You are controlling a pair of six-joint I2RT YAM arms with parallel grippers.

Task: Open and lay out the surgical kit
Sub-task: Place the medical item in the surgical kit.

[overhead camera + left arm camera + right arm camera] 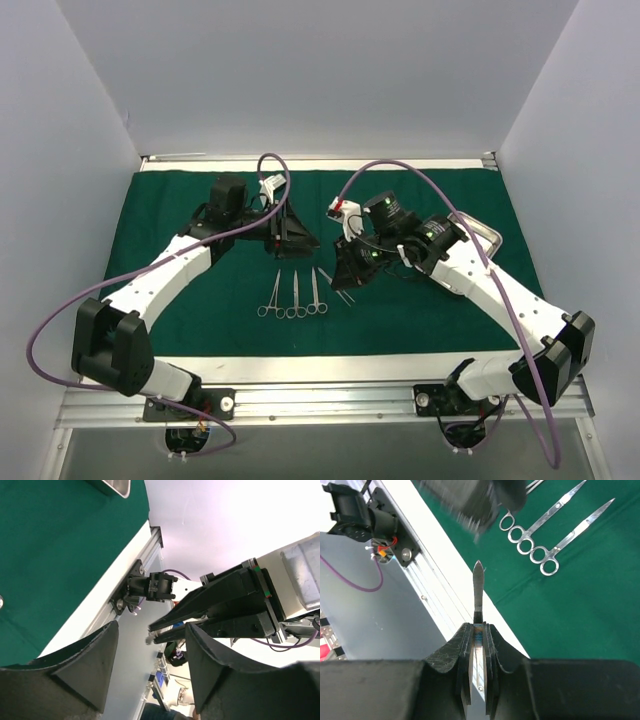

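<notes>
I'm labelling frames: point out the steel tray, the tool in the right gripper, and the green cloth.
steel tray [116, 486]: left wrist view, its corner.
tool [478, 587]: right wrist view, its bare shaft below the tip.
green cloth [150, 210]: top view, bare left part.

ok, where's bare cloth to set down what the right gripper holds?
Bare dark green cloth right of the three silver ring-handled instruments, nearer than the right arm, and its far-left corner. Crowded at centre around left gripper and right gripper.
</notes>
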